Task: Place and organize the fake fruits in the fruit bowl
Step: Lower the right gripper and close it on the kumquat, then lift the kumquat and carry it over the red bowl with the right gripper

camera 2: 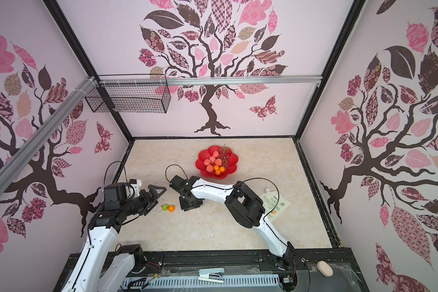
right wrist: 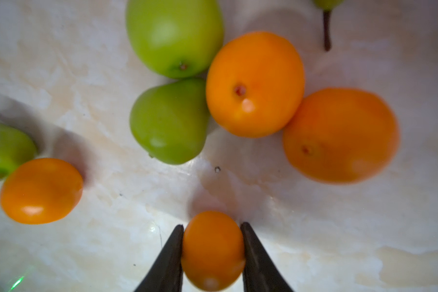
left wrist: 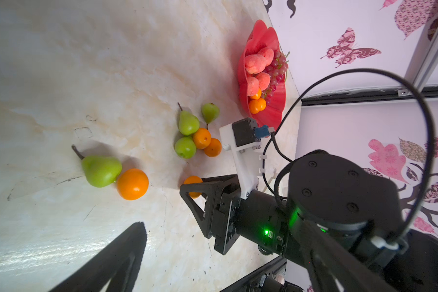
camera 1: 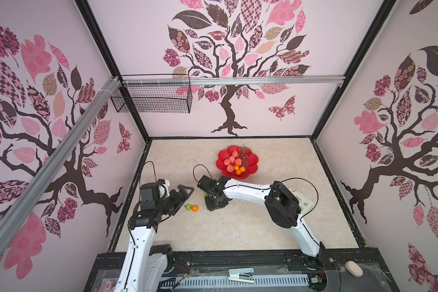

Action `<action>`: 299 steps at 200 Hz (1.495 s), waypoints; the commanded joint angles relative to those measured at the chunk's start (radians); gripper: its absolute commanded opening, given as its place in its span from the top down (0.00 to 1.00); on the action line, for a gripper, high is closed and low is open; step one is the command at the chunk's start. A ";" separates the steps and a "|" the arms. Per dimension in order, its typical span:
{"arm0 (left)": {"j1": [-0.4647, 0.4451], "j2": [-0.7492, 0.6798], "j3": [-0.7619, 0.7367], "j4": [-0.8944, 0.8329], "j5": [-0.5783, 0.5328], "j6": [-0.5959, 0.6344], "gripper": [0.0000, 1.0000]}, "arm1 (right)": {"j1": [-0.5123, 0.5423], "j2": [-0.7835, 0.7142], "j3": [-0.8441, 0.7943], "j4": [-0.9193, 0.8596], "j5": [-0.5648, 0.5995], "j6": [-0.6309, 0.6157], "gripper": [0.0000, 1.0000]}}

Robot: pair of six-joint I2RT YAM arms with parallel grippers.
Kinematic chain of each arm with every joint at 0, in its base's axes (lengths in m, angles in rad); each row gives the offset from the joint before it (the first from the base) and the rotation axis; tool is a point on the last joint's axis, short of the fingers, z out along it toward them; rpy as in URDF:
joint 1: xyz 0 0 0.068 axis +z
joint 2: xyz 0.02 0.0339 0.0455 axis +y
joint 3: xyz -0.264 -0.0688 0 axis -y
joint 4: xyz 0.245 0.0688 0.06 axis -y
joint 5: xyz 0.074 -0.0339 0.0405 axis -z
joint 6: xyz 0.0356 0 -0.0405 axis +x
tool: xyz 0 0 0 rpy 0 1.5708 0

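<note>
Right tool (right wrist: 212,225) clamped on one orange (right wrist: 213,255); fruit bowl (camera 1: 221,155) partly filled.
The held orange is at mid-bench (camera 1: 238,227), just nearer than the bowl. The bowl sits far centre with peaches (camera 1: 232,159), a grape bunch (camera 1: 244,156) and three oranges (camera 1: 238,172). Left tool (camera 1: 183,199) is spread wide, empty, just left of a loose pear (camera 1: 188,207).

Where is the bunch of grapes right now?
In both top views the grape bunch lies inside the red bowl at the far middle of the table, along the bowl's right side, next to the peaches.
</note>
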 commanded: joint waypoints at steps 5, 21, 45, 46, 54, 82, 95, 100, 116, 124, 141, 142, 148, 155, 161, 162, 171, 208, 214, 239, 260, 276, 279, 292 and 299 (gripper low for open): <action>-0.010 -0.007 -0.021 0.055 0.046 0.032 0.02 | -0.002 -0.105 -0.025 -0.014 0.011 0.010 0.64; -0.038 0.002 -0.011 0.067 0.031 0.038 0.02 | -0.012 -0.142 -0.049 -0.011 0.006 0.012 0.65; -0.127 0.034 0.018 0.081 -0.035 0.043 0.02 | -0.034 -0.204 -0.099 0.003 0.006 0.018 0.65; -0.130 0.037 0.019 0.083 -0.039 0.043 0.02 | -0.035 -0.207 -0.101 0.004 0.007 0.019 0.65; -0.160 0.050 0.025 0.102 -0.054 0.035 0.02 | -0.045 -0.227 -0.116 0.007 0.007 0.021 0.65; -0.236 0.105 0.032 0.174 -0.091 0.001 0.02 | -0.087 -0.287 -0.168 0.016 0.007 0.019 0.65; -0.269 0.133 0.043 0.198 -0.112 -0.005 0.02 | -0.113 -0.310 -0.189 0.016 0.007 0.012 0.66; -0.282 0.143 0.048 0.207 -0.119 -0.007 0.02 | -0.124 -0.319 -0.196 0.015 0.006 0.011 0.66; -0.323 0.187 0.067 0.232 -0.139 -0.005 0.02 | -0.157 -0.345 -0.216 0.014 0.015 -0.002 0.66; -0.341 0.210 0.079 0.242 -0.149 -0.003 0.02 | -0.172 -0.356 -0.223 0.011 0.022 -0.011 0.66; -0.383 0.262 0.106 0.265 -0.169 0.002 0.02 | -0.207 -0.372 -0.231 0.002 0.028 -0.025 0.66; -0.385 0.267 0.108 0.265 -0.169 0.002 0.02 | -0.209 -0.373 -0.231 0.002 0.028 -0.026 0.66; -0.400 0.286 0.118 0.271 -0.176 0.006 0.02 | -0.221 -0.378 -0.232 0.000 0.031 -0.032 0.66; -0.417 0.309 0.132 0.279 -0.183 0.010 0.02 | -0.234 -0.381 -0.234 -0.004 0.036 -0.038 0.66; -0.430 0.329 0.145 0.284 -0.190 0.012 0.02 | -0.245 -0.384 -0.235 -0.007 0.041 -0.044 0.66; -0.433 0.333 0.147 0.284 -0.191 0.013 0.02 | -0.248 -0.384 -0.235 -0.008 0.042 -0.046 0.66; -0.454 0.361 0.164 0.296 -0.198 0.015 0.02 | -0.265 -0.388 -0.237 -0.011 0.046 -0.053 0.67; -0.536 0.465 0.220 0.345 -0.228 0.022 0.02 | -0.338 -0.382 -0.238 -0.012 0.046 -0.097 0.67; -0.546 0.480 0.228 0.351 -0.234 0.021 0.02 | -0.349 -0.380 -0.234 -0.013 0.047 -0.108 0.67; -0.594 0.533 0.261 0.367 -0.274 0.020 0.02 | -0.386 -0.353 -0.198 -0.025 0.063 -0.155 0.67; -0.617 0.582 0.297 0.379 -0.285 0.018 0.02 | -0.403 -0.318 -0.151 -0.043 0.092 -0.196 0.67; -0.622 0.612 0.323 0.388 -0.289 0.012 0.02 | -0.422 -0.289 -0.117 -0.057 0.101 -0.221 0.67; -0.622 0.617 0.327 0.390 -0.289 0.012 0.02 | -0.424 -0.283 -0.112 -0.057 0.103 -0.225 0.67; -0.622 0.639 0.349 0.392 -0.294 0.011 0.02 | -0.440 -0.259 -0.091 -0.056 0.104 -0.241 0.67; -0.622 0.649 0.364 0.393 -0.297 0.012 0.01 | -0.447 -0.247 -0.078 -0.056 0.104 -0.253 0.67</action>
